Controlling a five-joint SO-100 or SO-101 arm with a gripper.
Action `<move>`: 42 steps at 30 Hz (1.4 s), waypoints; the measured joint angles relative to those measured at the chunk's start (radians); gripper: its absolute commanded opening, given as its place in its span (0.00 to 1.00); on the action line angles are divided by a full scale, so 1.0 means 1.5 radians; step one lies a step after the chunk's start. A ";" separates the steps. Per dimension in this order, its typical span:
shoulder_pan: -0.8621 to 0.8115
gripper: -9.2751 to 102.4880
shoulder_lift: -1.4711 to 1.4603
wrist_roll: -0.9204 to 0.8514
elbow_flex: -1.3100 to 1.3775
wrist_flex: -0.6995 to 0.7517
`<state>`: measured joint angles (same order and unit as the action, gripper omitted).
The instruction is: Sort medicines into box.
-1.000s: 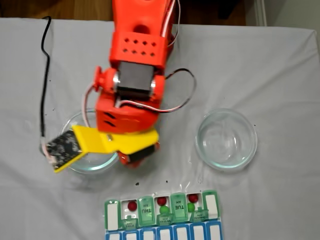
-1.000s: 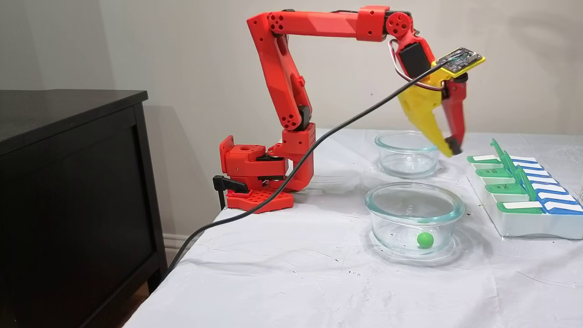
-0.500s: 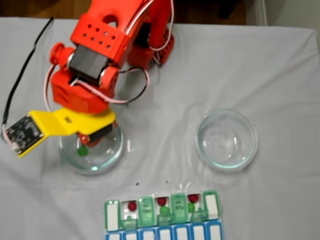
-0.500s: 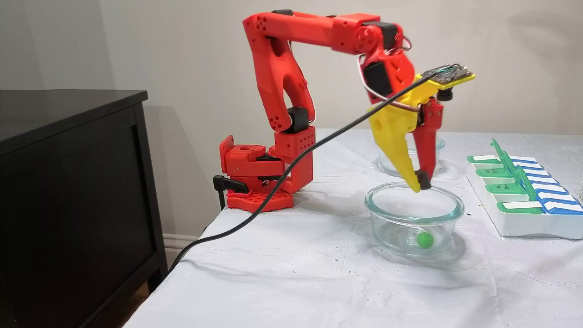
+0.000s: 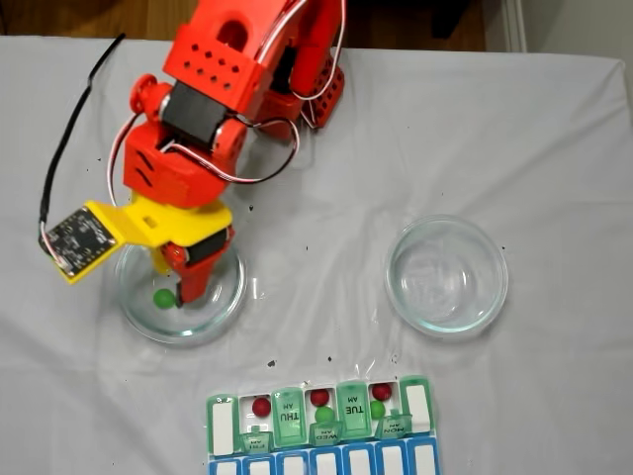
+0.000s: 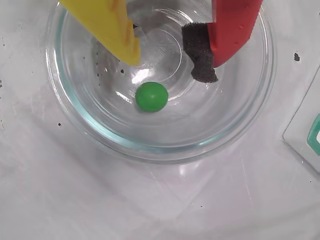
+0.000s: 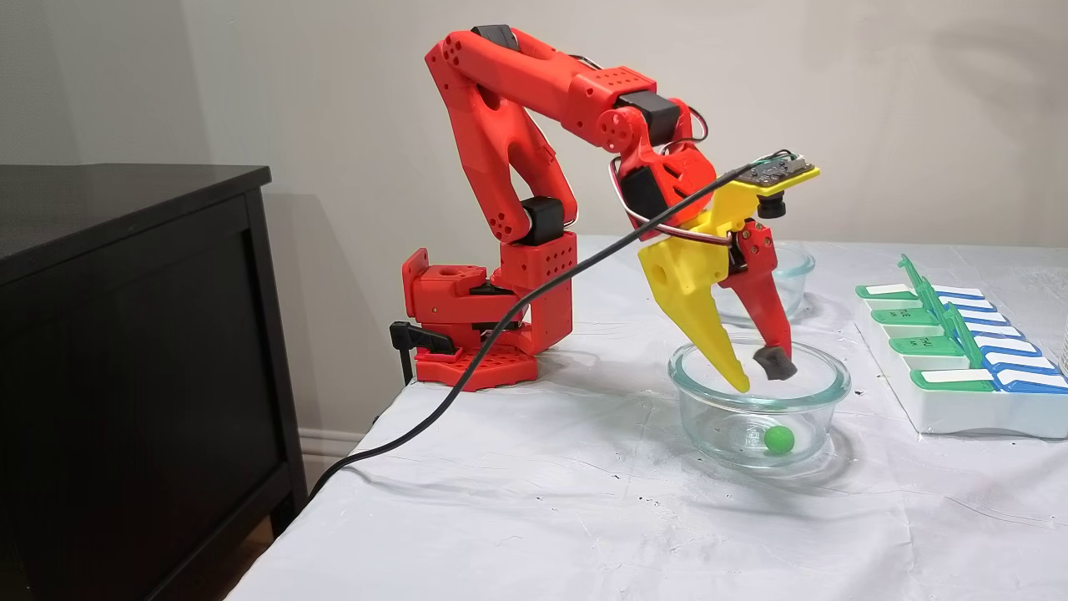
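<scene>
One green ball (image 5: 162,296) (image 6: 151,96) (image 7: 778,439) lies on the bottom of a clear glass dish (image 5: 226,302) (image 6: 150,151) (image 7: 709,421). My gripper (image 5: 176,289) (image 6: 167,65) (image 7: 758,376) hangs open inside the dish rim, just above the ball, with nothing between its yellow finger and red padded finger. The box (image 5: 288,421) (image 7: 968,413) sits at the table's near edge in a fixed view. Its open cells hold red balls (image 5: 261,406) and green balls (image 5: 324,416).
A second, empty glass dish (image 5: 396,287) (image 7: 797,265) stands to the right in a fixed view. A black cable (image 5: 59,168) (image 7: 501,334) trails from the wrist camera off the table edge. A black cabinet (image 7: 125,334) stands beside the table.
The arm swung from beside the box to over the dish with the green ball. The gripper dropped into the rim and opened its fingers.
</scene>
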<state>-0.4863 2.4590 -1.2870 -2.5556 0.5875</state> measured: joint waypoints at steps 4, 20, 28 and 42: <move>0.001 0.24 -0.031 -0.018 -0.014 -0.046; 0.001 0.23 -0.111 -0.050 -0.026 -0.143; -0.003 0.22 -0.146 -0.074 -0.026 -0.173; -0.008 0.21 -0.209 -0.087 -0.026 -0.259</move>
<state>-0.4985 2.1460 -1.4174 -2.5940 0.1994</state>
